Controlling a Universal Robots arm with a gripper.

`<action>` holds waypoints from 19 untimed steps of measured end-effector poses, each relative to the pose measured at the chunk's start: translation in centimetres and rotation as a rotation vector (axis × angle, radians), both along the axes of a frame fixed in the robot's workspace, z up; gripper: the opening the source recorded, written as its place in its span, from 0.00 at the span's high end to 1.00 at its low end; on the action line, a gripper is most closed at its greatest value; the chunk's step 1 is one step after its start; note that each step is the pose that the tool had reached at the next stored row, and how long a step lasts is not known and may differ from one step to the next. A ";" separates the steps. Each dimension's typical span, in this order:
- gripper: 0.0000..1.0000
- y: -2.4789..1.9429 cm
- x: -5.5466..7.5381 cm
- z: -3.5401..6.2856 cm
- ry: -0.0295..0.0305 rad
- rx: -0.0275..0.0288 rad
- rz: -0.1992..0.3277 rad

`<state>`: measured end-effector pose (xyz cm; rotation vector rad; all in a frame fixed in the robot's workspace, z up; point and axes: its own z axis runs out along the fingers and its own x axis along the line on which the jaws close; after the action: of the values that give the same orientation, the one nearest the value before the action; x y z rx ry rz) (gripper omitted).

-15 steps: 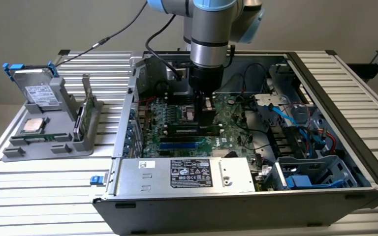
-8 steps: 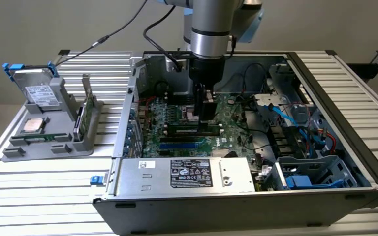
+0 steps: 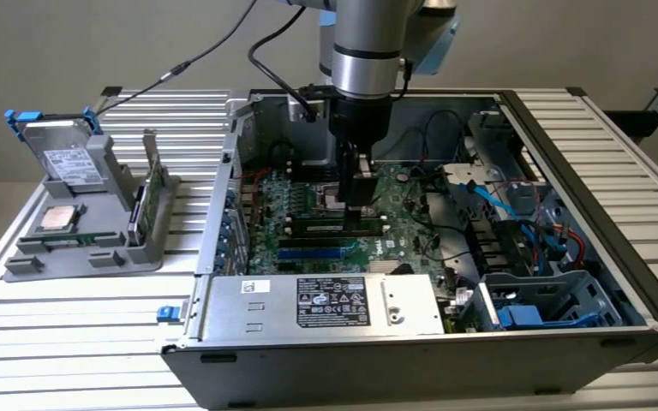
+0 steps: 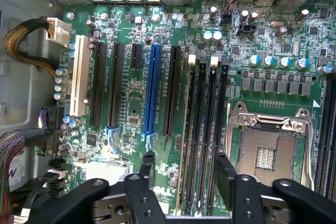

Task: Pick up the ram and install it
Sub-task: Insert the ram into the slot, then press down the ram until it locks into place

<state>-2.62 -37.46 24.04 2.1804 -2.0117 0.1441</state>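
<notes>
One open tool (image 4: pixel 184 157), one blue slot (image 4: pixel 153 87)

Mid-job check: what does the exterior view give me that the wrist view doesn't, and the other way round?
From the exterior view you get the grey fixture at the exterior view's left of the case, carrying a hard drive and a square silver chip, plus the power supply. From the wrist view you get the white expansion slot and the bare processor socket. Shared: the gripper, open and holding nothing, over the black memory slots on the motherboard.
</notes>
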 end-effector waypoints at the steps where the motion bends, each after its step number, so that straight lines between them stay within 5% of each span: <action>1: 0.52 0.00 0.0 0.00 0.0000 0.0000 0.000; 10: 0.87 0.00 0.0 0.00 0.0000 0.0000 0.000; 19: 0.90 0.00 0.0 0.00 0.0000 0.0000 0.000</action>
<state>-2.62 -37.46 24.04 2.1804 -2.0117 0.1440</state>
